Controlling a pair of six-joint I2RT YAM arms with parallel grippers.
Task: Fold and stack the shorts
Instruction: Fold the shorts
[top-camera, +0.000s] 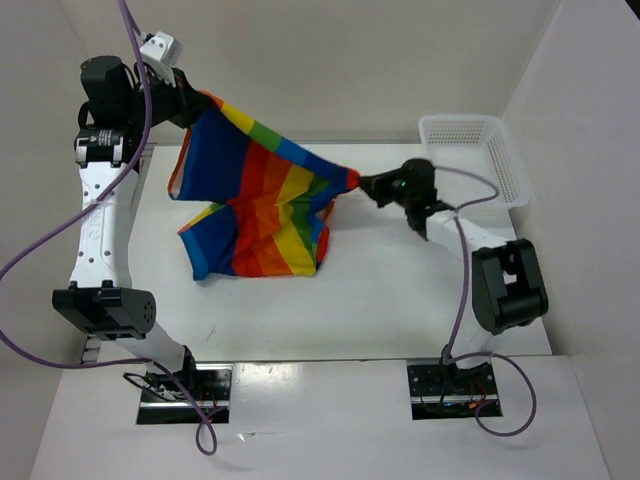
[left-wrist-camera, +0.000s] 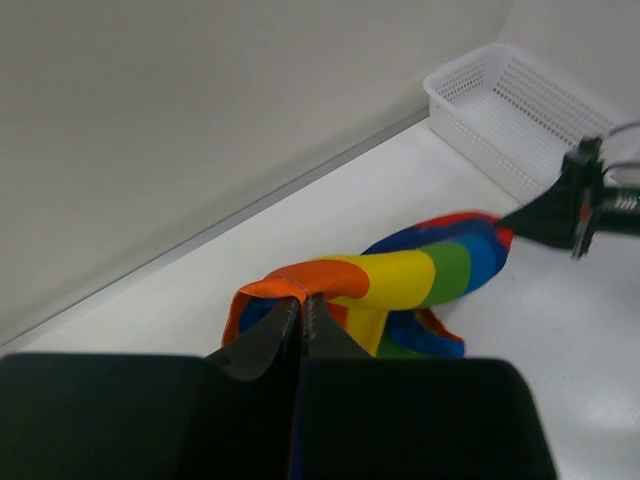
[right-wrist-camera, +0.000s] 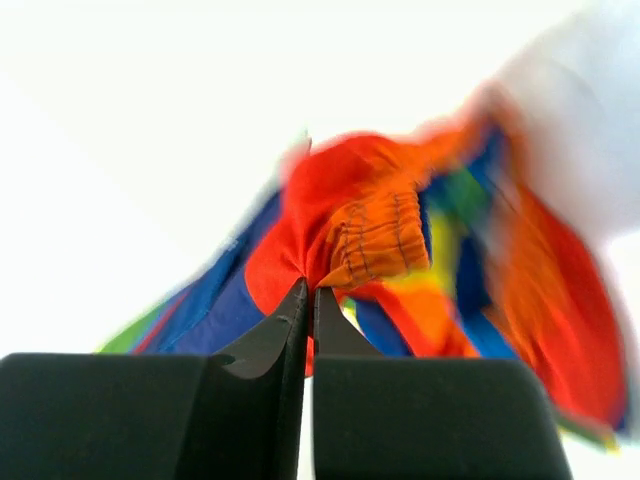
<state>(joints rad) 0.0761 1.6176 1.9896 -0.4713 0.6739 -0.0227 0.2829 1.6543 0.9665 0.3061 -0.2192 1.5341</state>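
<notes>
The rainbow-striped shorts (top-camera: 262, 205) hang stretched between my two grippers above the white table (top-camera: 400, 290), their lower part draping down to the surface. High at the back left, my left gripper (top-camera: 192, 106) is shut on one upper corner; the left wrist view shows its tips pinching an orange hem of the shorts (left-wrist-camera: 400, 275). At mid right, my right gripper (top-camera: 362, 182) is shut on the opposite corner. Its fingers (right-wrist-camera: 292, 318) in the right wrist view clamp red and orange cloth of the shorts (right-wrist-camera: 370, 235) by the gathered waistband.
A white mesh basket (top-camera: 480, 150) stands at the back right corner of the table, also seen as the basket (left-wrist-camera: 520, 110) in the left wrist view. Purple cables trail along both arms. White walls enclose the table at the back and sides.
</notes>
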